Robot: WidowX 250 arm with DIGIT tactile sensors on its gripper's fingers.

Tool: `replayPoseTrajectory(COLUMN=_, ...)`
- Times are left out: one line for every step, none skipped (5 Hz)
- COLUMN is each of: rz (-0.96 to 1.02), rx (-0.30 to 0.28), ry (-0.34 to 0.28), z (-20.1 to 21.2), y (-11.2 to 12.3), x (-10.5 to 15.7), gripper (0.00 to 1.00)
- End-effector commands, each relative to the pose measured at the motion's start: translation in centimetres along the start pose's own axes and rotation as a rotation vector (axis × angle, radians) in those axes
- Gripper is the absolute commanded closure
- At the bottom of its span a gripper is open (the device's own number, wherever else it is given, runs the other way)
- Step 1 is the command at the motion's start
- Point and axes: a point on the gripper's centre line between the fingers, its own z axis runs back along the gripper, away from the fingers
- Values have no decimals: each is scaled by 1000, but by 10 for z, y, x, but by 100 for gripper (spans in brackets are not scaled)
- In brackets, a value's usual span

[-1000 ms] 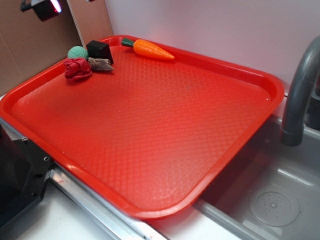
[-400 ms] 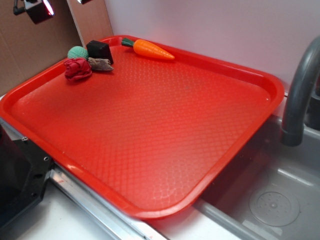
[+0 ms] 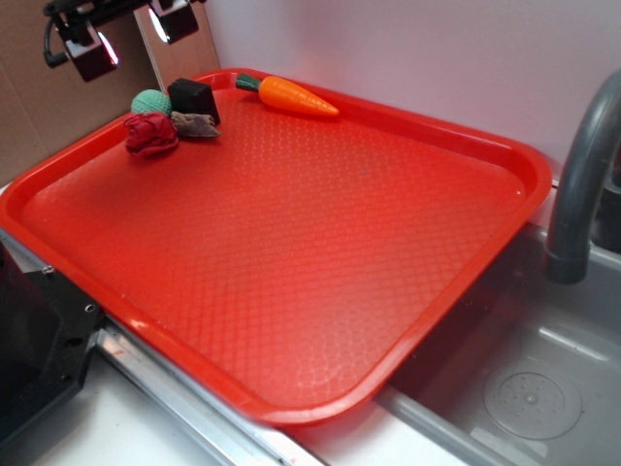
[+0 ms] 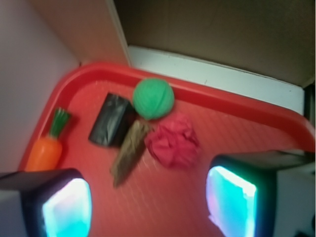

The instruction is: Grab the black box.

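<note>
A robot's gripper [image 3: 124,37] hangs above the far left corner of a red tray [image 3: 505,160], its two fingers [image 4: 59,205] spread wide apart and holding nothing, with the black box [image 3: 194,99] not yet touched. The box sits on the tray near that corner, crowded by its neighbours: a teal ball [image 3: 150,102] just beside it, a scrap of brown cloth [image 3: 194,124] lying against its near side, and a crumpled red rag [image 3: 150,134] just in front of the ball. A toy carrot [image 3: 288,95] lies a little apart along the back rim. From the wrist camera (blurred, but clear enough), the box [image 4: 111,120] appears ahead of the fingers and left of their midline, so the grab looks barely begun: the approach is under way, while lining up, coming down, closing and lifting all seem left to do. The tight cluster suggests that the fingers may nudge the ball or cloth on the way in. The tray rests on a counter [image 3: 126,437] beside a grey sink [image 3: 534,388] and tap [image 3: 582,165].
</note>
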Motion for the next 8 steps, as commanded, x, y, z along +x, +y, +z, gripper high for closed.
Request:
replayPoseTrajectory(rz=18, rx=10, ry=-134, z=-29, y=-12, x=9, gripper=0)
replayPoseTrajectory(rz=13, rx=32, ry=-114, z=-41, y=-14, x=21, gripper=0)
replayPoseTrajectory(rz=17, rx=47, ry=-108, z=-46, y=-12, x=32, gripper=0)
replayPoseTrajectory(rz=27, rx=52, ry=-90, z=-49, y=-15, x=41, gripper=0)
replayPoseTrajectory(rz=31, rx=52, ry=-87, z=-49, y=-18, x=44, gripper=0)
replayPoseTrajectory(rz=22, rx=57, ry=-87, z=-49, y=-20, x=41, gripper=0)
replayPoseTrajectory(rz=21, rx=62, ry=-84, z=-52, y=-21, x=43, gripper=0)
replayPoseTrajectory(rz=29, rx=55, ry=-73, z=-50, y=-22, x=47, gripper=0)
